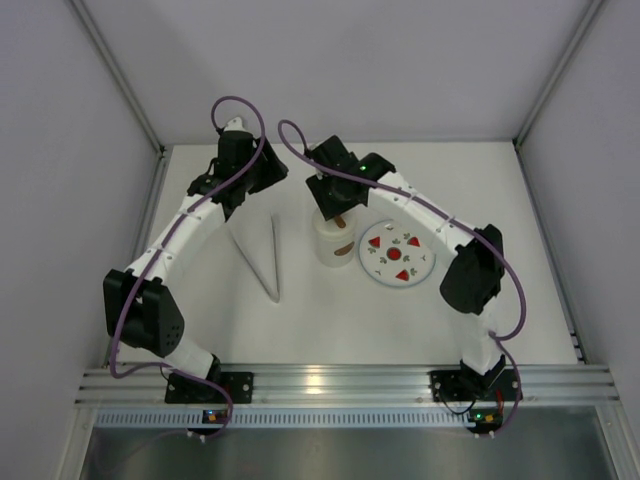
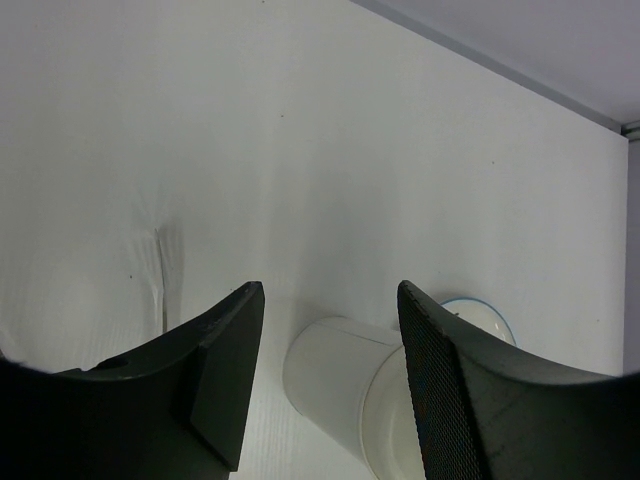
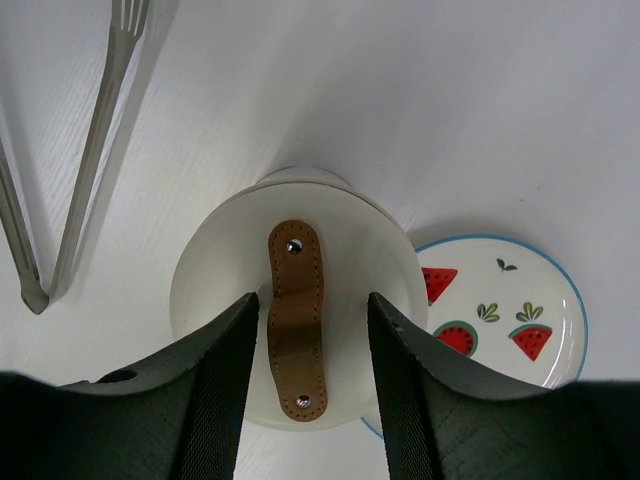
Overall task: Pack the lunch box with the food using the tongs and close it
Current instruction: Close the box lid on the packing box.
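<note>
The white lunch box [image 1: 335, 245] stands upright mid-table with its round white lid [image 3: 220, 290] on top. My right gripper [image 3: 312, 305] hangs just above the lid, open. Its fingers stand on either side of the brown handle strap [image 3: 295, 320], with a gap on both sides. The tongs [image 1: 265, 255] lie flat on the table left of the box, and in the right wrist view the tongs [image 3: 60, 200] are at the far left. My left gripper [image 2: 330, 300] is open and empty, back left of the lunch box [image 2: 340, 390]. No food is in view.
A flat white plate [image 1: 397, 252] with red and green watermelon prints lies right of the box, touching or nearly so, and this plate [image 3: 500, 310] carries nothing. White walls enclose the table on the left, back and right.
</note>
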{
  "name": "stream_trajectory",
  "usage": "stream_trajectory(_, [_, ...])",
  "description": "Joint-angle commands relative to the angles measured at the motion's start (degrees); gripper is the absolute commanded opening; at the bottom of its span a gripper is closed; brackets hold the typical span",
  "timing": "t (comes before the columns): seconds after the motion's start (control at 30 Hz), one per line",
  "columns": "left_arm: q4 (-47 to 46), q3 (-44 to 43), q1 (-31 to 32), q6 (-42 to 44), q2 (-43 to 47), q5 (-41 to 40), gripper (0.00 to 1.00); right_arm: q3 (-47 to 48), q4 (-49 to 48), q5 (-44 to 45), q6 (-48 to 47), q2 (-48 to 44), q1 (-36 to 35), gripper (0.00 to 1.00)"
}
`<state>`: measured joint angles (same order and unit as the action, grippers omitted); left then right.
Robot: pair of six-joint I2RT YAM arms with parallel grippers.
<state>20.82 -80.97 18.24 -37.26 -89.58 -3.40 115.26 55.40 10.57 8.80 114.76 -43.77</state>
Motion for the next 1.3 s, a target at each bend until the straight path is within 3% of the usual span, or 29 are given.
stream_trajectory(0.0, [-0.78,-1.65,-0.31,1.22,1.25,0.50,0.61,-0.30,2.35,0.15,0.08,1.87,1.14,0.47])
stream_trajectory(0.47, [-0.60,-1.65,-0.31,1.13,0.99,0.94,0.61,-18.75,-8.81,-0.81,5.18,-10.87,2.46,0.46])
stream_trajectory(1.03, [0.19,-1.47,-0.31,1.83,0.28,0.32,0.61,-34.75,-21.37,-2.48,9.57,-15.97,1.41,0.47])
stream_trajectory(1.27, [0.71,-3.14,-0.31,2.80,-0.33,0.15,0.62,-33.18,-24.46,3.40,9.66,-20.70,1.49,0.51])
